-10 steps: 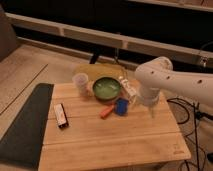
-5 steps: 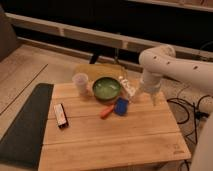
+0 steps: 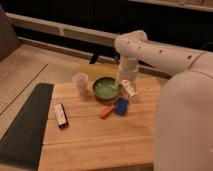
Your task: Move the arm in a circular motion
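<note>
The arm reaches in from the right and bends down. Its gripper hangs beside the green bowl; how wide it stands cannot be told.

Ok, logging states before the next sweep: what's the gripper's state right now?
Gripper: open, though how wide cannot be told; it hangs at the arm's end, between the green bowl and the small carton.

The arm is glossy off-white, with thick tubular segments and small dark screw holes. It fills the right of the frame, reaches left across the upper centre to a rounded joint, then turns downward. Its gripper hangs near frame centre.
</note>
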Available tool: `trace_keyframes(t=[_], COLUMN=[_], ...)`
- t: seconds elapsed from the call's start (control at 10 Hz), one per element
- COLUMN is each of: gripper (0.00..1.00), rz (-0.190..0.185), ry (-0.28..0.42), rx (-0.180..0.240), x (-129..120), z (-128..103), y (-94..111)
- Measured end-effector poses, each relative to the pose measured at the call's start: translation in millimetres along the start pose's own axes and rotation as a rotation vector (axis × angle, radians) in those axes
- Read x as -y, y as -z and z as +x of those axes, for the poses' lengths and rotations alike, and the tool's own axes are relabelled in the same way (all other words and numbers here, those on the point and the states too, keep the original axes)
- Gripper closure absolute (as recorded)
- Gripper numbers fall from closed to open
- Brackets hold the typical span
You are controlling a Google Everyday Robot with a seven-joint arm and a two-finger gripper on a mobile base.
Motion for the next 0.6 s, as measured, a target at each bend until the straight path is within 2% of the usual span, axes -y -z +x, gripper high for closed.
trace_keyframes(t=[0.3, 0.6], gripper=[0.35, 0.35], rz=[0.007, 0.029], ry=[0.132, 0.239], rx=[-0.016, -0.012], x=[-74, -129], z=[10, 21], y=[0, 0])
